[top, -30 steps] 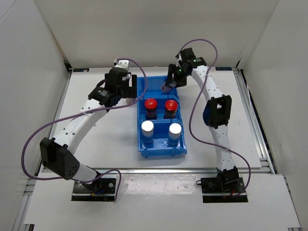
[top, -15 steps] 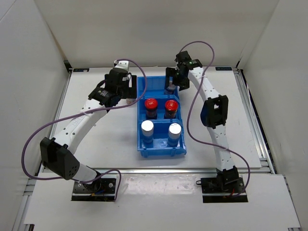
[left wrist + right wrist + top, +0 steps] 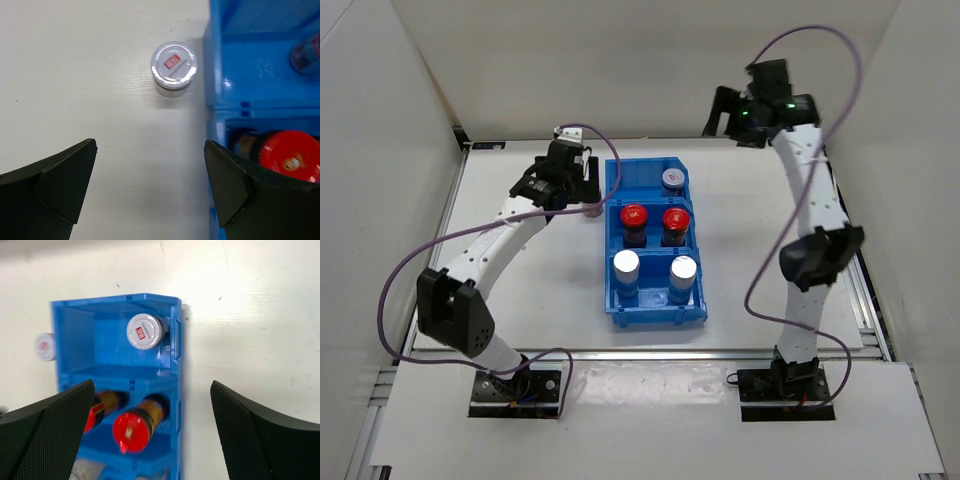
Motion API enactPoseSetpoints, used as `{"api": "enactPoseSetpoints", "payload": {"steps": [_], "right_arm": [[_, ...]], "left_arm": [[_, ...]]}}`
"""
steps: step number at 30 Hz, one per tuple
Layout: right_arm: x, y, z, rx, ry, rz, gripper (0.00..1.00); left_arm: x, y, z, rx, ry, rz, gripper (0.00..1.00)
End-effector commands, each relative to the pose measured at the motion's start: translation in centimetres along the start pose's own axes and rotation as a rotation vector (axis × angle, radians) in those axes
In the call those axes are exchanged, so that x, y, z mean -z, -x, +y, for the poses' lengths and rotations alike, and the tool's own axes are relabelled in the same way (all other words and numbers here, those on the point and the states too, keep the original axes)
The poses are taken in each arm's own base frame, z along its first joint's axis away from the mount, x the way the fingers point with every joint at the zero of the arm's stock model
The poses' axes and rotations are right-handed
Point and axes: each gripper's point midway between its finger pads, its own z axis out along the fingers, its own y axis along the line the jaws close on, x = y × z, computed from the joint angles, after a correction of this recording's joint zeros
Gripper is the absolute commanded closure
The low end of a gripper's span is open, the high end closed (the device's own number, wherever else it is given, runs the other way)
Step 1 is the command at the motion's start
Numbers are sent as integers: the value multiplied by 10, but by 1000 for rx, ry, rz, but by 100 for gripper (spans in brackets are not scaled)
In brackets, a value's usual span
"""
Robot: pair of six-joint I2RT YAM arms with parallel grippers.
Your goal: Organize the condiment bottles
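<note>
Your right gripper (image 3: 152, 384) has lifted clear of the bin (image 3: 75, 335), jaws apart and empty, leaving one grey-lidded bottle (image 3: 146, 331) upright at the right of the far compartment, with room beside it for its twin (image 3: 173, 67). Your left gripper (image 3: 150, 144), jaws apart, hovers over that twin on the table (image 3: 75, 75) just left of the bin, apparently to grasp it. From above, the left arm (image 3: 500, 235) mostly hides it; lid print is unreadable.

The grey-lidded bottle (image 3: 672, 178) has left the right gripper (image 3: 723, 112) and now stands in the 12 o'clock compartment of the blue bin (image 3: 632, 178). That gripper, jaws spread and empty, has lifted away toward 1 o'clock.
</note>
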Motion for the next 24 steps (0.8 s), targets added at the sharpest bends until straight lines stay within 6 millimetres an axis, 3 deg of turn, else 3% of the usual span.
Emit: {"api": "enactPoseSetpoints", "payload": {"steps": [1, 4, 7, 13, 15, 19, 24], "right_arm": [[46, -4, -1, -18, 43, -6, 0], [53, -34, -2, -40, 77, 91, 0], [60, -45, -5, -57, 79, 136, 0], [90, -41, -11, -26, 85, 107, 0], [95, -44, -21, -47, 66, 114, 0], [108, -46, -35, -76, 42, 104, 0], [111, -39, -52, -111, 22, 88, 0]], "left_arm": [[-24, 2, 21, 94, 5, 19, 0], [-46, 3, 16, 128, -80, 40, 0], [-73, 11, 5, 131, -172, 39, 0], [-115, 18, -22, 107, -315, 55, 0], [-125, 35, -12, 125, -312, 22, 0], [-149, 36, -8, 150, -316, 37, 0], [-159, 22, -3, 166, -303, 76, 0]]}}
